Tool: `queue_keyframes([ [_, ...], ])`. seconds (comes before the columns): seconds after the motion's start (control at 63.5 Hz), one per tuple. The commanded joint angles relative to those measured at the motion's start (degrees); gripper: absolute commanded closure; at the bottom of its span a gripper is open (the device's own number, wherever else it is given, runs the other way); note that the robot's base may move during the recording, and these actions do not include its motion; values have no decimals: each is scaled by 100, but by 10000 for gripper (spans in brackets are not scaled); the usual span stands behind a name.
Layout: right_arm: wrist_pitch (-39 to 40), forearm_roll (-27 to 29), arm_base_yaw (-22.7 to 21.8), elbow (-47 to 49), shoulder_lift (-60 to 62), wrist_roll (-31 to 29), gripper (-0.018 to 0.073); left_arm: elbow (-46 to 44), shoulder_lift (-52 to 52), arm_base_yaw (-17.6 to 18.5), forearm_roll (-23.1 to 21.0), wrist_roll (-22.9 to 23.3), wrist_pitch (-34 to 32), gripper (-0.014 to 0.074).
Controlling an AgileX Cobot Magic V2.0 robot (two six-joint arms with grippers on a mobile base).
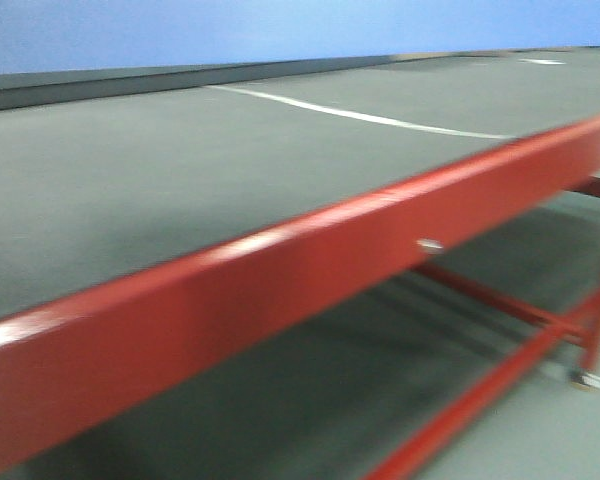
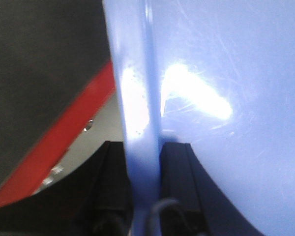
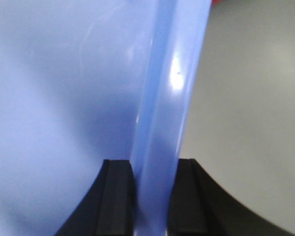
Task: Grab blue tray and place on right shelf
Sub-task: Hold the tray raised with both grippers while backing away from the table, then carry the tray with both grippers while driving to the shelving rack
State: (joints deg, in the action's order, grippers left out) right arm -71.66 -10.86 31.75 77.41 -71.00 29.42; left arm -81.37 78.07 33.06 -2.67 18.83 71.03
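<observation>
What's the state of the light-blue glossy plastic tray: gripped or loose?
Gripped: the light-blue glossy plastic tray has its rim clamped in the left tool and the right tool. Level or tipped: cannot tell.

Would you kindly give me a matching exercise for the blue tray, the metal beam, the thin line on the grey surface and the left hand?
Things:
1 blue tray
2 metal beam
3 thin line
4 left hand

Colour or state:
A white
B shut on the tray's rim
C red
D glossy light blue

Pairs: 1-D, 2-C, 3-A, 4-B.
</observation>
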Motion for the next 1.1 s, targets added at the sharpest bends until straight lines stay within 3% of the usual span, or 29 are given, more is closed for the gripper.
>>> queue_keyframes([
  [0.0, 305, 37, 31, 179, 158, -151, 504, -146, -158, 76, -299, -179, 566, 645],
  [1.087, 305, 37, 31, 179, 158, -151, 504, -146, -158, 76, -299, -179, 566, 645],
])
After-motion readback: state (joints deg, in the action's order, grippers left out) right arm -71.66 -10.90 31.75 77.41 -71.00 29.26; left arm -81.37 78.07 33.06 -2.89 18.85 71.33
